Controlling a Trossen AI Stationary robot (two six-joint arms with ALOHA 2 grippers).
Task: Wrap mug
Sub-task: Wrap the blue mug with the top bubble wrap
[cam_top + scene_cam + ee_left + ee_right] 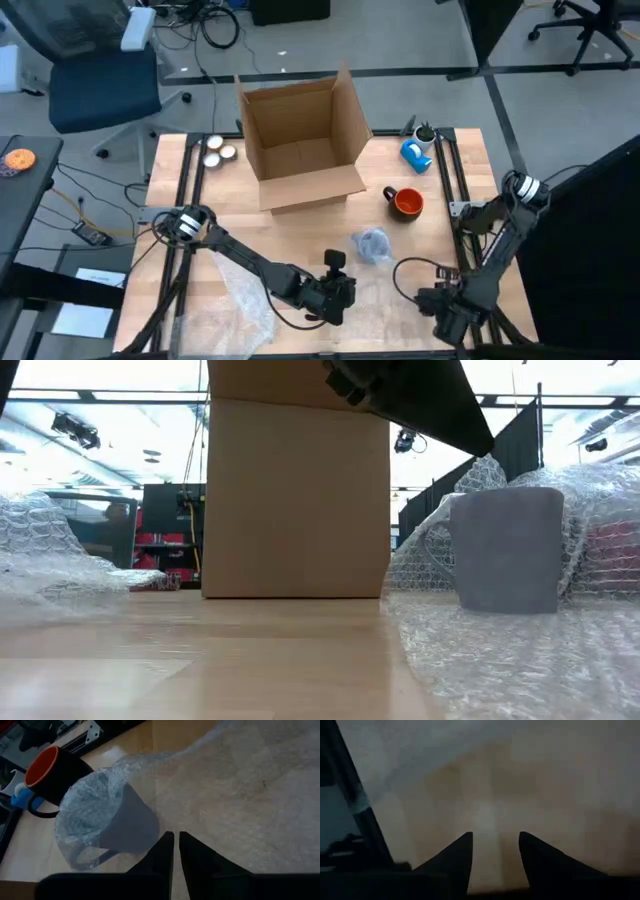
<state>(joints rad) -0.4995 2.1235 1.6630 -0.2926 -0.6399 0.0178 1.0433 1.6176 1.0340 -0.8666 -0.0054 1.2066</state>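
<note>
Near the middle of the bench (250, 215), just in front of the open cardboard box (300, 135), the grey mug (372, 245) stands upright with bubble wrap (235, 795) gathered loosely about it, the sheet trailing toward the near edge; the left wrist view shows the wrap over the mug's mouth and one side while its lower wall and handle are still bare; so the wrapping looks begun but not closed, as far as I can judge. The left gripper (176, 845) hangs low just near of the mug, its fingers drawn almost together with only a thin gap between, and whether they pinch the sheet I cannot tell; the right gripper (495, 851) waits at the near right corner of the bench, fingers a moderate way apart and holding nothing. An orange-lined black mug (405, 202) sits just right of the box, and a blue tape dispenser (417, 155) lies beyond it, both apart from the work. To do this step well, I would take a firm hold of the free edge of the sheet, not the mug; draw it up and over slowly so the mug stays upright; keep the pull low and toward the bare side; the light sheet may slip or drag the mug, so the right gripper could steady it.
</note>
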